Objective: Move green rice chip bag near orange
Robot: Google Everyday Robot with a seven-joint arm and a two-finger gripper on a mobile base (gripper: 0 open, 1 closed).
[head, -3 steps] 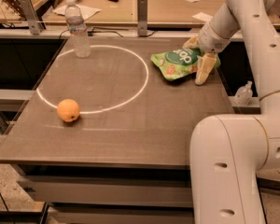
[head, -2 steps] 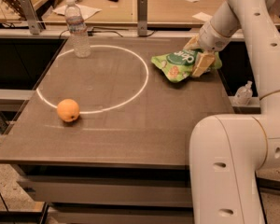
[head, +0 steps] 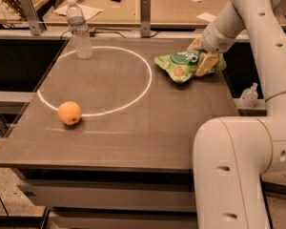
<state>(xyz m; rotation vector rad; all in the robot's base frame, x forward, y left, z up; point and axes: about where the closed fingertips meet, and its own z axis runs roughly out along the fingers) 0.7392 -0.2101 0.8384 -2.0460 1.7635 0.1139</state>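
The green rice chip bag (head: 180, 65) lies on the table at the back right, just outside the white circle. My gripper (head: 200, 54) is at the bag's right end. One tan finger (head: 203, 64) is in front of the bag and the other is behind it, closed on the bag's edge. The bag still rests on the table. The orange (head: 69, 112) sits at the front left, on the circle's line, far from the bag.
A clear water bottle (head: 79, 29) stands at the back left on the circle's edge. A white taped circle (head: 145, 87) marks the brown table (head: 133, 142). My white arm and base (head: 238, 171) fill the right foreground. A small bottle (head: 249, 95) sits off the table's right edge.
The gripper has stayed at the bag's right end and its fingers have drawn together around it. The bag has shifted slightly. The orange and the bottle have not moved.
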